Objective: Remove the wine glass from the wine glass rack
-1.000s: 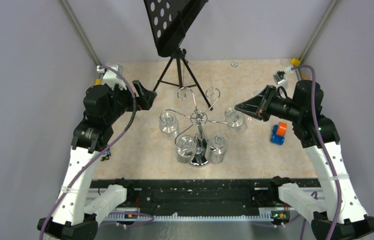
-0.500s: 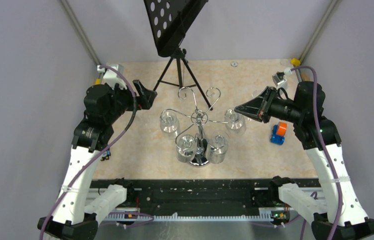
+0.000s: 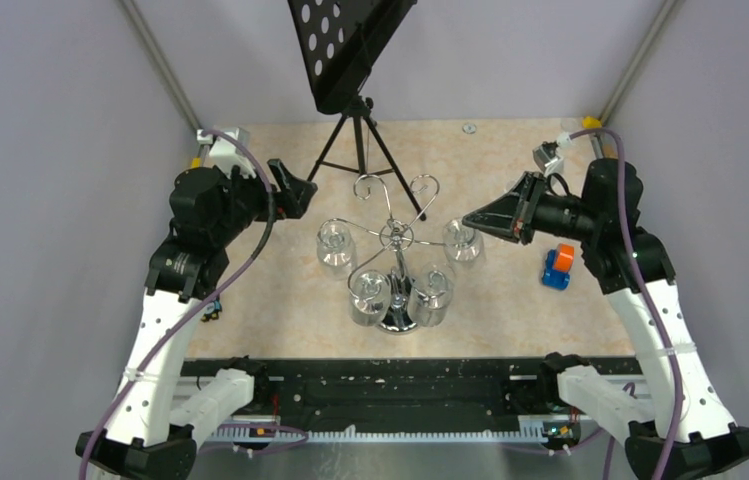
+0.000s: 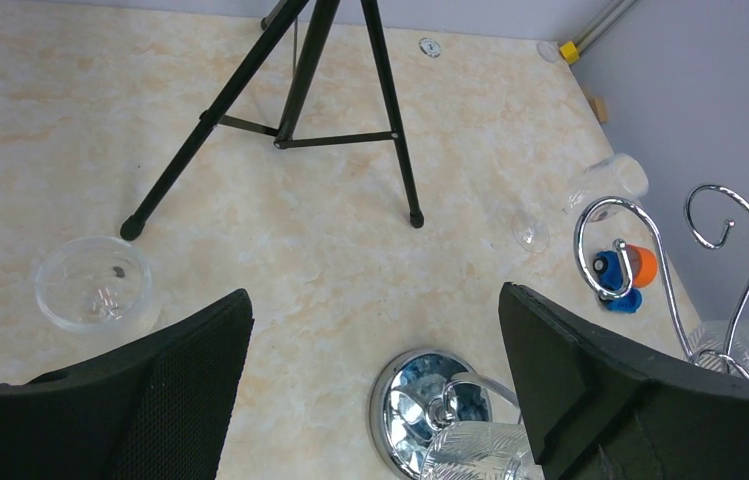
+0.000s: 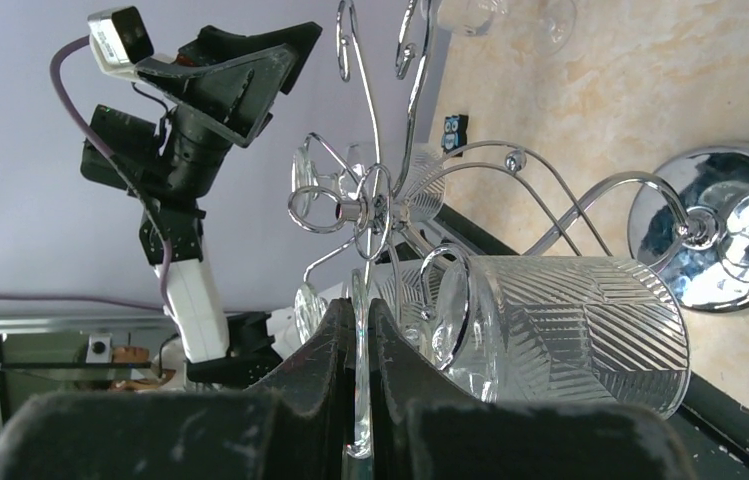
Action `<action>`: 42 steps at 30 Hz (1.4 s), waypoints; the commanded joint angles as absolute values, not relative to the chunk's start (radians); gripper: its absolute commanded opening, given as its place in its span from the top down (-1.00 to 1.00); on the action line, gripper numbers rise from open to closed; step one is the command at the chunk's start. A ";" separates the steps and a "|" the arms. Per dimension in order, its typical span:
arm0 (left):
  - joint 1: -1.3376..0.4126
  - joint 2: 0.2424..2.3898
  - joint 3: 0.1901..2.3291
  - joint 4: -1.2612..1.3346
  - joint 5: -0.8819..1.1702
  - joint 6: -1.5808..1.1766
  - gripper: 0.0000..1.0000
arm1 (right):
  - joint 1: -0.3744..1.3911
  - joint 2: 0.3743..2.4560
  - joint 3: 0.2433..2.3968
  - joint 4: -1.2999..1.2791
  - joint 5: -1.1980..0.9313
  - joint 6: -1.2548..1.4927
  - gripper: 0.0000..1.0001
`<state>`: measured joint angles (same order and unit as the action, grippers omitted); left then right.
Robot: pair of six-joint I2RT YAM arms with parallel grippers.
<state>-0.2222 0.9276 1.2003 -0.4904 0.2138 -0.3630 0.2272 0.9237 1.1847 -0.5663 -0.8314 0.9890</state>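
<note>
Sliding the wine glass [image 5: 570, 330] outward along its scroll arm is judged to be the step in hand. The right gripper [image 5: 358, 305] is pressed together on a thin sliver of glass, apparently the foot of that glass, though this cannot be confirmed edge-on. The glass hangs at the right side of the wine glass rack [image 3: 395, 237], 1 of 4 glasses hung there.

The pull is best kept level and slow, following the arm's open end away from the central post, so that the foot is not caught in the curl and the rack is not dragged or tipped. The neighbouring glass [image 3: 432, 295], just nearer on the rack, should not be knocked.

The left gripper [image 3: 290, 190] is spread wide, holding nothing, to the left of the rack.

Bare table [image 3: 280, 300] is offered right of the rack, but an orange and blue object [image 3: 557, 266] sits there. The music stand [image 3: 355, 140] is planted behind the rack.
</note>
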 commanded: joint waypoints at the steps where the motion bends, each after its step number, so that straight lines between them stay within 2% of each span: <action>1: -0.216 0.937 1.189 -0.438 0.260 -0.367 -0.91 | 0.263 0.926 1.198 -0.460 -0.837 0.997 1.00; 32: -0.216 0.883 1.203 -0.463 0.227 -0.357 -0.90 | 0.325 0.969 1.105 -0.233 -0.550 1.077 1.00; 42: -0.216 0.866 1.204 -0.397 0.328 -0.405 -0.90 | 0.324 0.963 1.070 -0.113 -0.409 1.111 1.00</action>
